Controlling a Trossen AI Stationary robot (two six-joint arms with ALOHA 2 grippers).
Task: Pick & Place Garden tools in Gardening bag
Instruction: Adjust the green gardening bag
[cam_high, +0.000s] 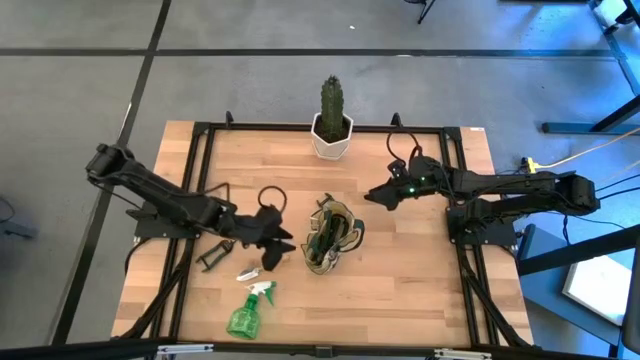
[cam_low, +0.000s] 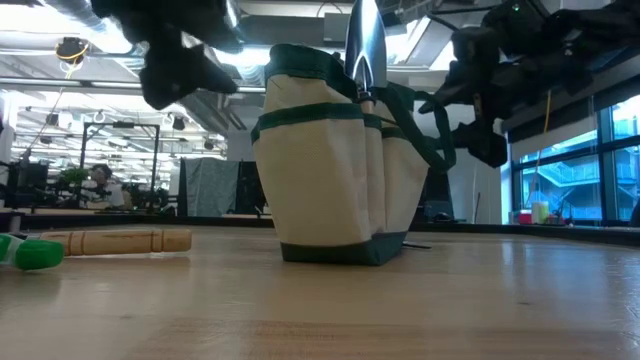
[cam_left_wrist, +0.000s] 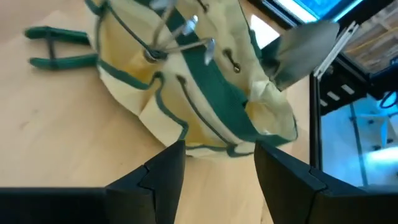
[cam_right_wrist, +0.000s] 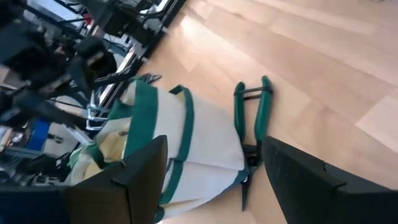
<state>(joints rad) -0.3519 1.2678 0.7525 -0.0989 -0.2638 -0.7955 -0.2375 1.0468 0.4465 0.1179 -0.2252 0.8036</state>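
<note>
The cream and green gardening bag (cam_high: 332, 236) stands on its base at the table's middle. A silver trowel blade (cam_low: 365, 45) sticks up out of it, and a metal fork (cam_left_wrist: 186, 34) lies in its mouth. Green-handled shears (cam_right_wrist: 252, 121) lie flat on the table at the bag's far side. A wooden-handled tool (cam_low: 120, 240) and a translucent green spray bottle (cam_high: 248, 312) lie near the front left. My left gripper (cam_left_wrist: 217, 152) is open and empty, just left of the bag (cam_high: 282, 243). My right gripper (cam_right_wrist: 214, 146) is open and empty, above the table right of the bag (cam_high: 375, 195).
A green cactus in a white pot (cam_high: 332, 125) stands at the far edge's middle. A dark-handled tool (cam_high: 215, 255) lies left of my left gripper. A dark cable loop (cam_high: 272, 197) hangs by the left arm. Bare wood (cam_high: 410, 280) lies right of and in front of the bag.
</note>
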